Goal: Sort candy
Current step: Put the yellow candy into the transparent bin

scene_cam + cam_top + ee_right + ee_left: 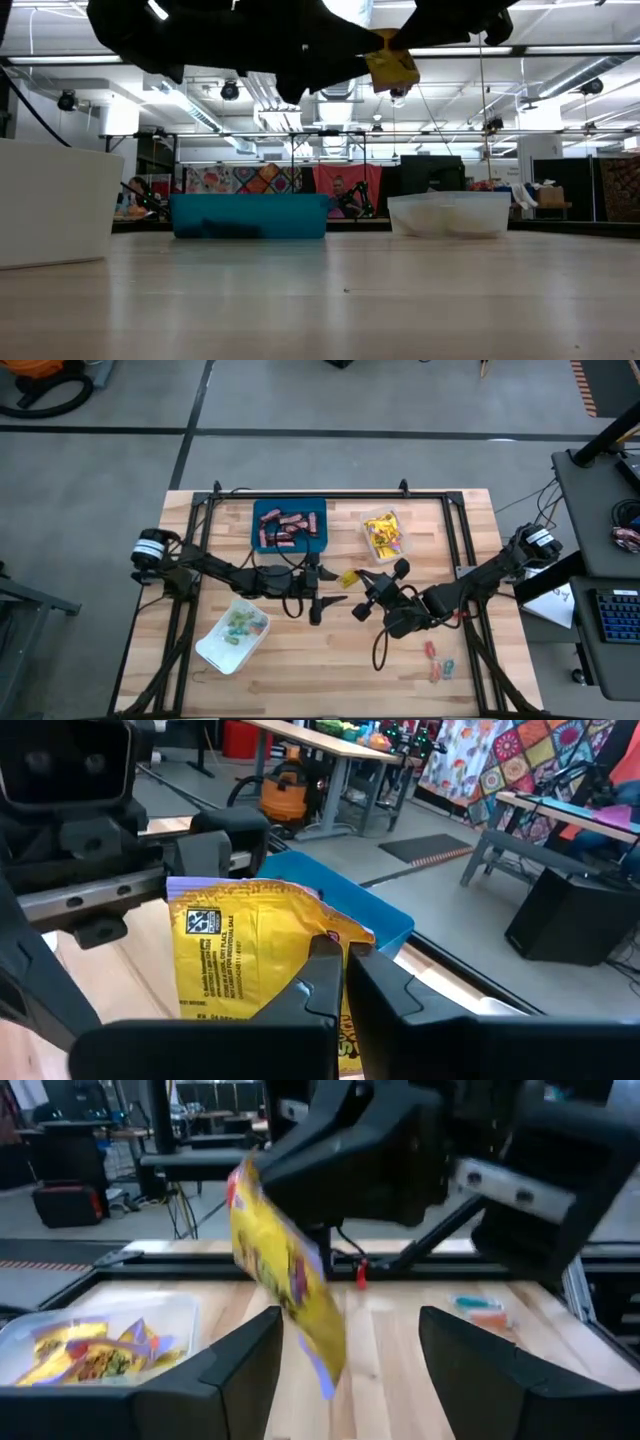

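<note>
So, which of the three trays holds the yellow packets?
The clear tray, right of the blue tray of brown-red bars; the white tray holds pastel sweets.

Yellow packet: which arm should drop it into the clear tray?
Right. The right gripper is already shut on the yellow packet, held above the table close to the clear tray of yellow packets. The left gripper is open and empty, so using it would probably mean a handover.

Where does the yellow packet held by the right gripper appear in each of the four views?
High view: yellow packet at table centre, at the right gripper.
Low view: hanging at the top, right of centre.
Left wrist view: centre, tilted.
Right wrist view: centre, between the fingers.
Shared landmark: blue tray, in all but the left wrist view.
</note>
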You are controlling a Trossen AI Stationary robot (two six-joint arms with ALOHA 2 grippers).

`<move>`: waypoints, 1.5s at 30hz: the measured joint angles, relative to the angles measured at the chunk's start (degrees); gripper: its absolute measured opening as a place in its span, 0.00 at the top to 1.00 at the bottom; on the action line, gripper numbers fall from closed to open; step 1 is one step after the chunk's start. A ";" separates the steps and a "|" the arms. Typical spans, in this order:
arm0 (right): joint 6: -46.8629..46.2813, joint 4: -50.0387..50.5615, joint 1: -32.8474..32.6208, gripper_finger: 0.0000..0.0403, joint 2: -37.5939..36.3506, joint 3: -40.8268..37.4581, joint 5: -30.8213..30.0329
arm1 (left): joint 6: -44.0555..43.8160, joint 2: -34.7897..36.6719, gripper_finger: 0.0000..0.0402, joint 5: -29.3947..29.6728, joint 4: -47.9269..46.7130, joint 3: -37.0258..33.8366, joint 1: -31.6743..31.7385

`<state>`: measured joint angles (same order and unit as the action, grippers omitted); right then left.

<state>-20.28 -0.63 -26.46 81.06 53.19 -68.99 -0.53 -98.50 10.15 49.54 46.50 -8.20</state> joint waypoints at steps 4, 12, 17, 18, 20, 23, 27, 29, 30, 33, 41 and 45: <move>0.05 0.16 0.00 0.98 0.00 0.00 -0.02 | 0.92 -0.41 0.52 3.06 1.12 0.74 0.06; -0.22 0.10 -0.01 0.97 0.00 0.00 0.11 | 1.44 -0.44 0.95 3.59 1.05 0.74 0.06; -2.28 -0.10 0.00 0.89 -0.04 0.00 1.79 | 1.30 -0.44 0.97 3.56 0.92 0.72 0.06; -2.33 -0.12 0.00 0.86 -0.04 0.00 1.86 | 1.30 -0.44 0.98 3.56 0.92 0.72 0.06; -2.80 -0.11 0.00 0.80 -0.14 0.00 1.93 | 1.29 -0.44 0.99 3.52 0.92 0.72 0.06; -3.18 -0.10 0.00 0.72 -0.90 0.00 1.99 | 1.29 0.03 0.99 3.46 0.12 0.72 -0.02; -3.20 0.40 -0.43 0.62 -3.07 0.00 2.00 | 0.87 3.28 1.00 3.43 -7.50 0.72 -0.49; -3.16 1.17 -1.00 0.59 -4.18 -0.02 2.08 | -0.04 6.14 1.00 3.37 -13.67 0.72 -0.86; -3.18 1.56 -1.19 0.57 -4.64 -0.02 2.57 | -0.66 7.91 1.00 3.37 -17.41 0.72 -1.14; -3.18 2.94 -1.44 0.53 -6.15 -0.02 5.19 | -3.02 13.33 1.00 3.46 -28.63 0.72 -2.13; -3.16 3.79 -1.26 0.52 -6.06 -0.02 6.42 | -17.22 27.98 1.00 7.78 -62.23 2.43 -7.14; -3.17 3.79 -0.68 0.52 -4.71 -0.05 6.10 | -25.25 30.29 1.00 8.67 -79.01 8.05 -10.77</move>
<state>-23.45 3.16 -27.13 76.35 53.13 -62.89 -25.79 -68.21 18.82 -29.47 54.55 -18.98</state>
